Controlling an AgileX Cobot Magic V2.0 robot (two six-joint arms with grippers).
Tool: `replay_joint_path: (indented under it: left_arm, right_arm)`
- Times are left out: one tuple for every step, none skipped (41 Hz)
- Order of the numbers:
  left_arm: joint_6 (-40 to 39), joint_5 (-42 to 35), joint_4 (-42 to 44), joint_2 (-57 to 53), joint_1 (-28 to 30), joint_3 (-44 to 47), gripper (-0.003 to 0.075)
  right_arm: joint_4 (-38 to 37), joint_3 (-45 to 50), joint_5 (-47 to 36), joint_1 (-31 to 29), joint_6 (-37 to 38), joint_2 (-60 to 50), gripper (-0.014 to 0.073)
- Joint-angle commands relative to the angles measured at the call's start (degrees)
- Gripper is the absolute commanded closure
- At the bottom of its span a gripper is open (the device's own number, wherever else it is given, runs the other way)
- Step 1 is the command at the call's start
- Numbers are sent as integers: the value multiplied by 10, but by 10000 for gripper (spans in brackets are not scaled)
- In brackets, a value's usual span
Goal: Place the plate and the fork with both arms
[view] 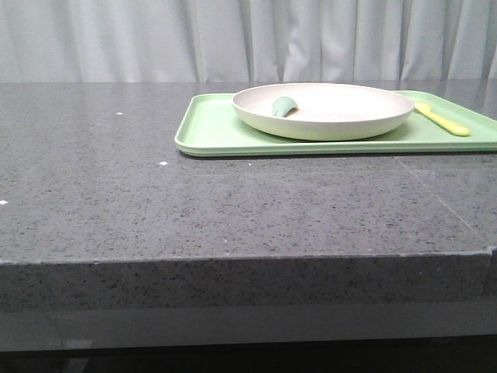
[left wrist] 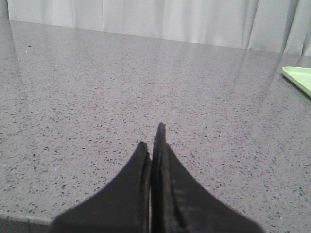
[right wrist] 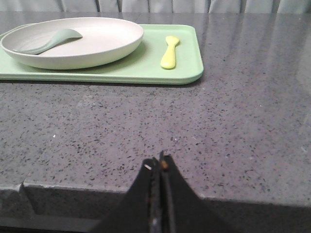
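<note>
A cream plate (view: 342, 116) (right wrist: 102, 46) rests on a light-green tray (view: 210, 132) (right wrist: 146, 73) at the back right of the table. A pale-yellow fork (view: 443, 119) (right wrist: 169, 52) lies on the tray beside the plate. My left gripper (left wrist: 151, 138) is shut with nothing in it, over bare grey tabletop, the tray's corner (left wrist: 299, 77) far off to its side. My right gripper (right wrist: 159, 161) is shut and empty above the table's front edge, well short of the tray. Neither gripper shows in the front view.
A green-teal spoon (view: 283, 106) (right wrist: 46, 42) lies inside the plate. The grey speckled table (view: 233, 210) ends in a thick front edge. White curtains (view: 233, 39) hang behind the table.
</note>
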Motion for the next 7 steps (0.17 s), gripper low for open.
replay_joint_path:
  left_arm:
    - [0,-50,-5,-12,0,3,738]
    - [0,-50,-5,-12,0,3,738]
    - [0,-50,-5,-12,0,3,738]
    - [0,-50,-5,-12,0,3,738]
    - [0,-50,-5,-12,0,3,738]
    - [0,-50,-5,-12,0,3,738]
    - [0,-50,-5,-12,0,3,738]
  right_arm:
    - [-5,-3,-44,-1,-4,-10,711]
    - [-5,-3,-44,-1,-4,-10,711]
    - [-5,-3,-44,-1,-4,-10,711]
    - [-5,-3,-44,-1,-4,-10,711]
    - [-5,-3,-44,-1,-4,-10,711]
    - [-5,-3,-44,-1,-4,-10,711]
    - [-5,-3,-44,-1,-4,-10,711]
